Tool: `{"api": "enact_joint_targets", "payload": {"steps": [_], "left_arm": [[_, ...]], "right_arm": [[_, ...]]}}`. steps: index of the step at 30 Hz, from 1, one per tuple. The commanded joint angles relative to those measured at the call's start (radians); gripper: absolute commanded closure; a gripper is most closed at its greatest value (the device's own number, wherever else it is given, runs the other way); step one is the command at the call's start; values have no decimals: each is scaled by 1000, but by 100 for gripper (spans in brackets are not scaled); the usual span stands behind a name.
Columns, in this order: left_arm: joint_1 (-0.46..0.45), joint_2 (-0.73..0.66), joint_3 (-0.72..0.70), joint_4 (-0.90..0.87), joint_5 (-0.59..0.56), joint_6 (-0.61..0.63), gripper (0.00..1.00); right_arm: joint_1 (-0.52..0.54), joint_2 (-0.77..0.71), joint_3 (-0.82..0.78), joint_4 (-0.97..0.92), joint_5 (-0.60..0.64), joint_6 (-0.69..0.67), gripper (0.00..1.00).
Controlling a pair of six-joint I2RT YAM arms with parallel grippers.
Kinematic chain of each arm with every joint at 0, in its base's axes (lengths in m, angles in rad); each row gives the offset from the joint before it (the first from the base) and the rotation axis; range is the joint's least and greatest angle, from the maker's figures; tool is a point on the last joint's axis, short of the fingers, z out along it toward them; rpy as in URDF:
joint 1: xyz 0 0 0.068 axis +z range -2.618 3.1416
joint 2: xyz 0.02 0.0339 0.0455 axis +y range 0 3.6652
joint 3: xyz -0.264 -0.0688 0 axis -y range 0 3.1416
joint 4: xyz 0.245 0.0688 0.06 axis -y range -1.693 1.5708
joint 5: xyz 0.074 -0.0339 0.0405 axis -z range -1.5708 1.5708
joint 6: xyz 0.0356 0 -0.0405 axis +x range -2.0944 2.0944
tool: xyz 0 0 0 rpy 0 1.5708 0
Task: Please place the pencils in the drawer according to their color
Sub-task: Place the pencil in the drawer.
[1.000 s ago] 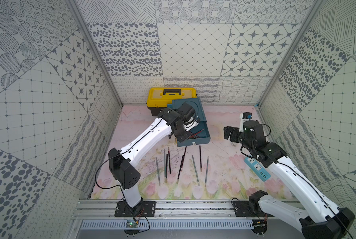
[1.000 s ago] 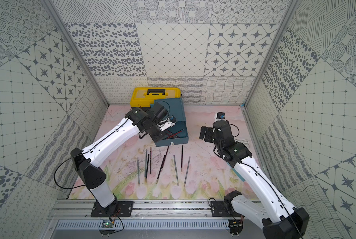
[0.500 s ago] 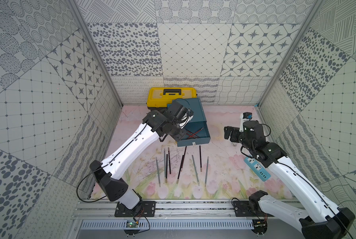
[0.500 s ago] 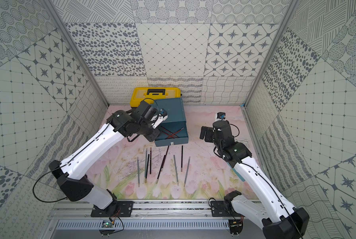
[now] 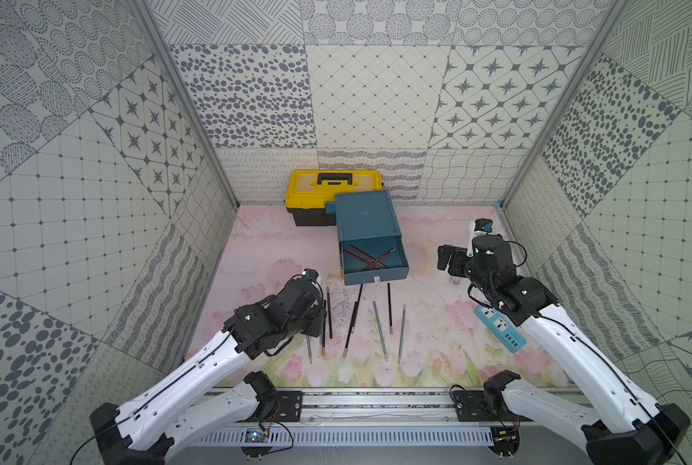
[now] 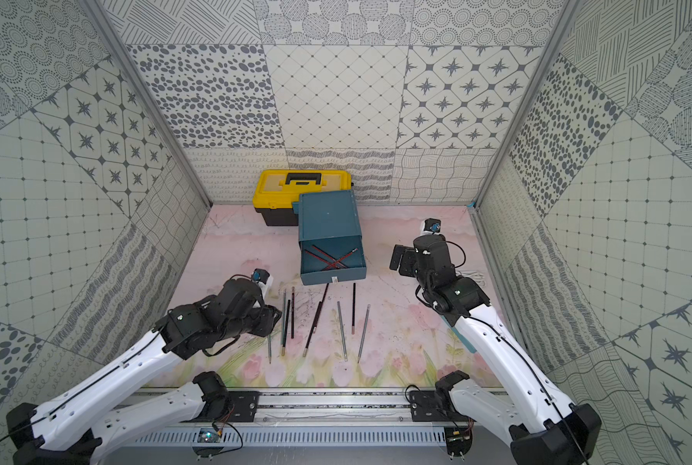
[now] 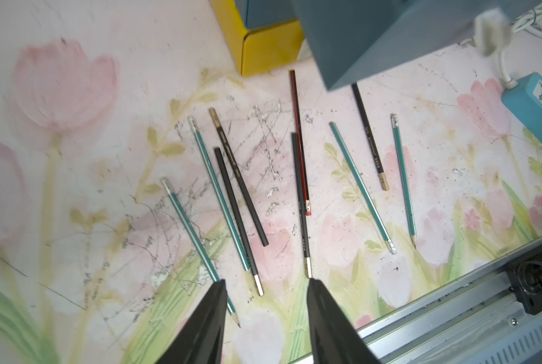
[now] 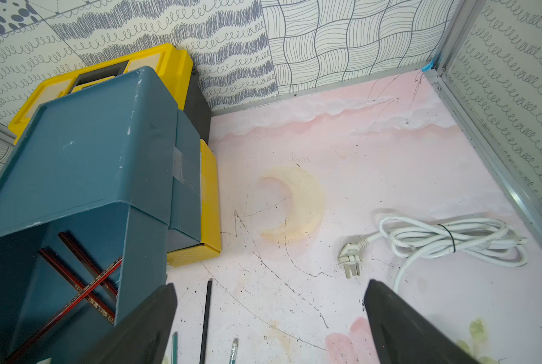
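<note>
The teal drawer cabinet [image 5: 366, 217] stands at the back. Its top drawer [image 6: 332, 269] is pulled out, and three dark red pencils [image 5: 370, 259] lie crossed inside it. Several pencils [image 5: 378, 334] lie in a loose row on the mat in front: green-grey ones [image 7: 359, 186], black ones [image 7: 239, 217] and one red one [image 7: 299, 141]. My left gripper [image 7: 267, 281] hangs open well above the leftmost pencils, with nothing between its fingers. My right gripper [image 8: 269, 285] is wide open and empty, to the right of the drawer [image 8: 58, 277].
A yellow toolbox [image 5: 334, 189] stands behind the cabinet against the back wall. A blue power strip [image 5: 499, 328] lies under my right arm, and its coiled white cable [image 8: 446, 236] is by the right wall. The metal rail [image 5: 376, 402] runs along the front.
My left arm has pulled back from the open drawer and swung down to the left end of the pencil row, with its jaws now apart. The right arm has not moved.
</note>
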Motion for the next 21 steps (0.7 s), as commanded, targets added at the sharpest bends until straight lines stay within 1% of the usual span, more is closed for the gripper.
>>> {"api": "enact_joint_targets", "payload": {"steps": [1, 4, 5, 6, 7, 9, 10, 13, 18, 21], "left_arm": [[-129, -103, -240, 336, -14, -410, 57], [-245, -66, -309, 454, -94, -460, 59], [-268, -44, -325, 489, -107, -477, 60], [-292, -12, -348, 532, -114, -496, 64], [-312, 22, -377, 605, -111, -506, 66], [-336, 89, -420, 738, -110, -532, 68], [-343, 128, -434, 808, -101, -533, 70], [-347, 226, -430, 917, -96, -513, 70], [-347, 334, -421, 1051, -113, -481, 71], [-345, 375, -404, 1086, -121, -464, 70]], "right_arm": [[-4, -20, -15, 21, 26, 38, 1], [-4, -30, -39, 20, 58, 79, 1], [-4, -30, -39, 20, 61, 76, 1], [-4, -27, -39, 18, 63, 74, 1], [-4, -25, -38, 17, 62, 73, 1], [-4, -22, -35, 17, 57, 72, 1], [-3, -19, -32, 17, 56, 73, 1], [-4, -13, -29, 17, 54, 73, 1], [-4, -2, -25, 17, 49, 73, 1], [-4, 2, -25, 17, 44, 73, 1]]}}
